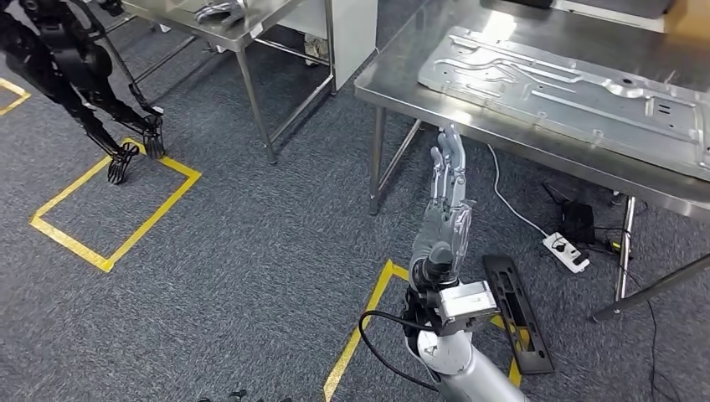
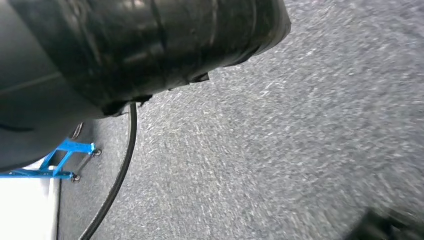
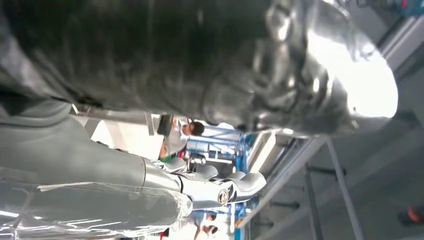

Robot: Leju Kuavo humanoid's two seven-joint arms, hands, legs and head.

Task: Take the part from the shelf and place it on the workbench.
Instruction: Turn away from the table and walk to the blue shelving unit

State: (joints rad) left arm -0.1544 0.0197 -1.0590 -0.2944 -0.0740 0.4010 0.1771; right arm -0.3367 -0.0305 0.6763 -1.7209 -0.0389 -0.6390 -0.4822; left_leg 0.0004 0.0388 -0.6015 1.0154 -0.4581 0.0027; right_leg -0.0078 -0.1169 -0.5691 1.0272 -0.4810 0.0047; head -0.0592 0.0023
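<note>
Head view: the part (image 1: 569, 92), a large flat stamped sheet-metal panel, lies on the steel worktop (image 1: 393, 79) at about 1 o'clock from the right hand (image 1: 444, 213). Its long axis runs from 10 o'clock to 4 o'clock, roughly parallel to the worktop's near edge. The right hand is raised in front of and below that edge, fingers (image 1: 450, 159) extended and spread toward 12 o'clock, tips just under the rim; they grasp nothing and do not touch the part. In the right wrist view the same fingers (image 3: 235, 182) lie straight beneath the hand's own shiny thumb. The left hand cannot be made out; the left wrist view shows grey carpet (image 2: 300, 140) and a black cable (image 2: 122, 170), so its state cannot be told. Panel appearance: pale silver, ribbed with pressed channels, several punched holes, thin and wide, lying flat, its far-right end cut off by the frame. Judgement: the part already rests on a worktop, so placement looks complete, and the right hand is the nearer one.
</note>
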